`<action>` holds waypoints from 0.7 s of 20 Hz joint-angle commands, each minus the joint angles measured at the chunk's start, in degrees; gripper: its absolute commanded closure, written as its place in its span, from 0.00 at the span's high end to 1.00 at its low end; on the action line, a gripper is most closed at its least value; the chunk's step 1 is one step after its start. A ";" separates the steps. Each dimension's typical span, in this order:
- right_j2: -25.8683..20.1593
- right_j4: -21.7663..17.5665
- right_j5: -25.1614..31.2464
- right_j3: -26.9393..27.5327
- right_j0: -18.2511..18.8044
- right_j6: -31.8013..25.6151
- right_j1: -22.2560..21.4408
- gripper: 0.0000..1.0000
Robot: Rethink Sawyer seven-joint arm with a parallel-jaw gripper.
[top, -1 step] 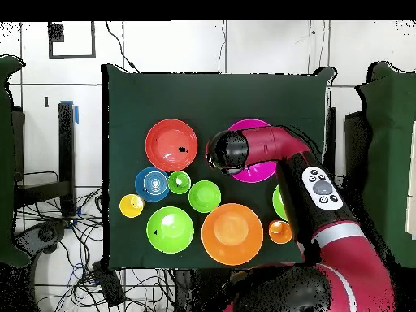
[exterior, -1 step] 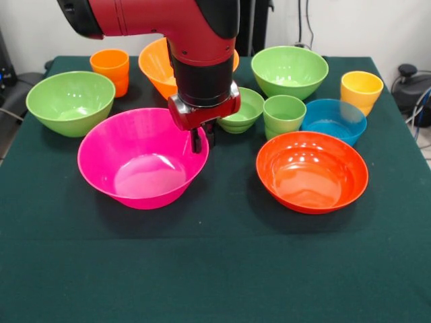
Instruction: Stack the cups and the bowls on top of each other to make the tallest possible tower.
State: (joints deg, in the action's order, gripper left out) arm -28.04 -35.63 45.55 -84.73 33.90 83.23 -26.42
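The large pink bowl [exterior, -1 step: 141, 158] [top, -1 step: 258, 171] sits upright on the green cloth. My gripper [exterior, -1 step: 203, 140] comes down on its far right rim, one finger inside and one outside, shut on the rim. In the overhead view the arm's wrist hides the gripper. A small green bowl [exterior, -1 step: 246, 108] [top, -1 step: 205, 196] and a green cup [exterior, -1 step: 283, 114] [top, -1 step: 179, 182] stand just right of the gripper. Further right are the blue bowl [exterior, -1 step: 335, 120] [top, -1 step: 152, 184], yellow cup [exterior, -1 step: 361, 89] [top, -1 step: 132, 205] and red-orange bowl [exterior, -1 step: 312, 170] [top, -1 step: 171, 145]. Nothing is stacked.
Toward the far side of the front view stand an orange cup [exterior, -1 step: 111, 67] [top, -1 step: 280, 231], an orange bowl [exterior, -1 step: 155, 64] [top, -1 step: 232, 234] partly behind the arm, and two large green bowls [exterior, -1 step: 71, 101] [exterior, -1 step: 289, 70]. The table's [exterior, -1 step: 215, 269] near strip is bare cloth.
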 commanded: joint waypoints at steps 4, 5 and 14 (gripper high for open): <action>-4.08 -2.25 1.23 2.66 -0.23 -11.67 2.99 0.00; -4.27 -2.14 1.61 2.78 -0.24 -11.89 2.90 0.00; -5.46 -1.44 3.76 2.71 -0.12 -12.86 1.59 0.00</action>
State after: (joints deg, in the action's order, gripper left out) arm -29.55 -35.65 45.57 -84.40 34.67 83.23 -26.55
